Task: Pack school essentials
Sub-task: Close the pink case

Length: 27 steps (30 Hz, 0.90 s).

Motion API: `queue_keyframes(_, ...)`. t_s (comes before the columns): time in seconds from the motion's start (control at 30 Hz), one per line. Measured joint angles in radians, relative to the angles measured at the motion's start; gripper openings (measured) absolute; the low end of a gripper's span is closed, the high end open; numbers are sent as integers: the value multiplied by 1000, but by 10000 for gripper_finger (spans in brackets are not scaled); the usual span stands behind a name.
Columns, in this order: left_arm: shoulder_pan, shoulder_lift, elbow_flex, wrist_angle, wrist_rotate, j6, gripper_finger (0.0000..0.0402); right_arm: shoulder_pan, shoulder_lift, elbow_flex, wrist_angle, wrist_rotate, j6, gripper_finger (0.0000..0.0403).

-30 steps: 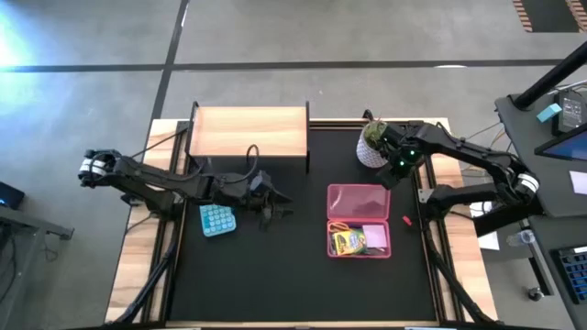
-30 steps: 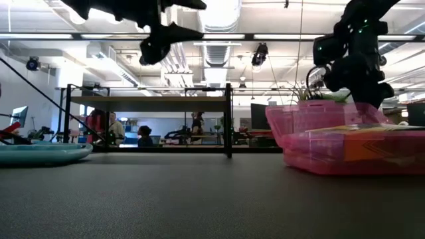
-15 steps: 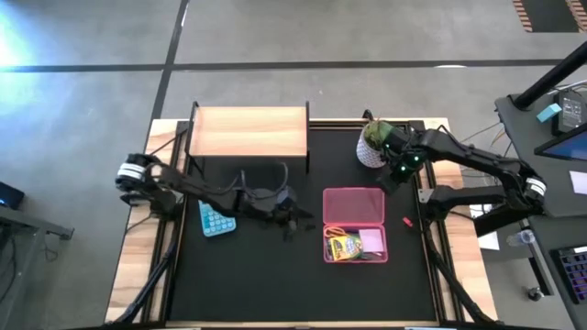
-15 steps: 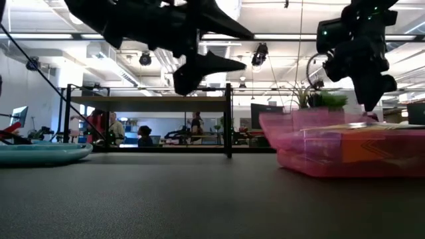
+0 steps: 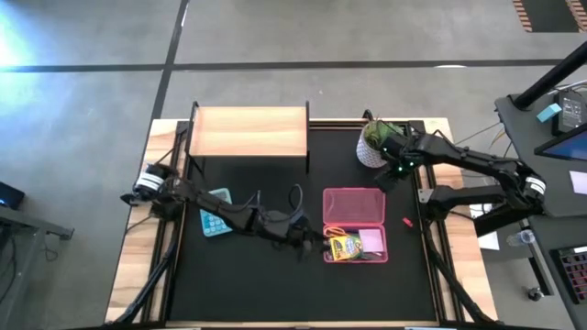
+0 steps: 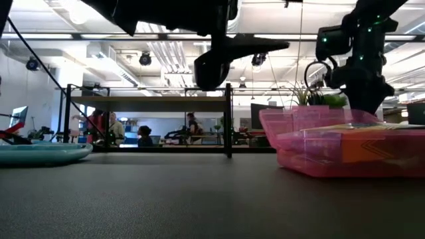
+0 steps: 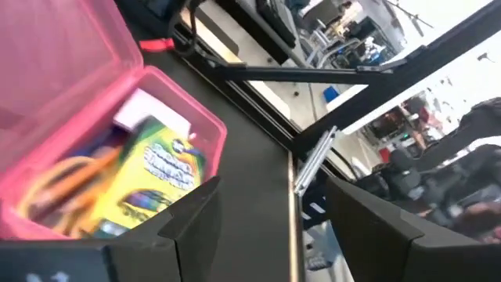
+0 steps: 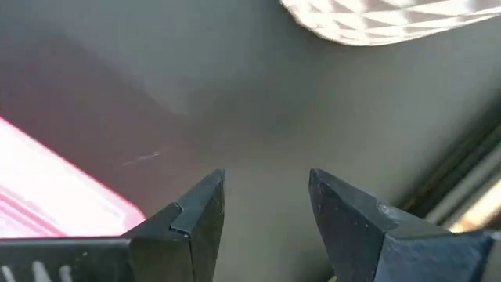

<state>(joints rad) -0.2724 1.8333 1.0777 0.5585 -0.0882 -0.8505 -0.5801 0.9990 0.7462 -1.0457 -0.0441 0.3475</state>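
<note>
The pink plastic case (image 5: 354, 224) lies open on the black table (image 5: 238, 284), and it already holds the yellow-green crayon box (image 5: 345, 245), the orange-handled scissors (image 7: 66, 182) and a small white card (image 5: 373, 239). The lid is not yet closed, so I judge the packing almost finished. A small red item (image 5: 406, 221) lies on the table beside the case, and a blue calculator (image 5: 216, 214) lies well apart.

The left gripper (image 5: 307, 240) reaches across, well above the table, to the case's edge, its jaws apart and empty. The right gripper (image 5: 389, 174) hangs between the potted plant (image 5: 373, 142) and the case, also open and holding nothing.
</note>
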Motion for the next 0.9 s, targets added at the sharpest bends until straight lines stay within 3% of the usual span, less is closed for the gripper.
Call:
queue_keyframes(0.2,-63,49,53,4,-6,-50,210,25,3,-70,74,-18,-26,177)
queue_keyframes(0.53,-108,148,82,0,-50,-195,210,55,-5,-115,192,-158,-55,177)
queue_keyframes(0.9,-107,157,83,-114,-52,-220,210,110,-61,-116,192,-425,-74,177)
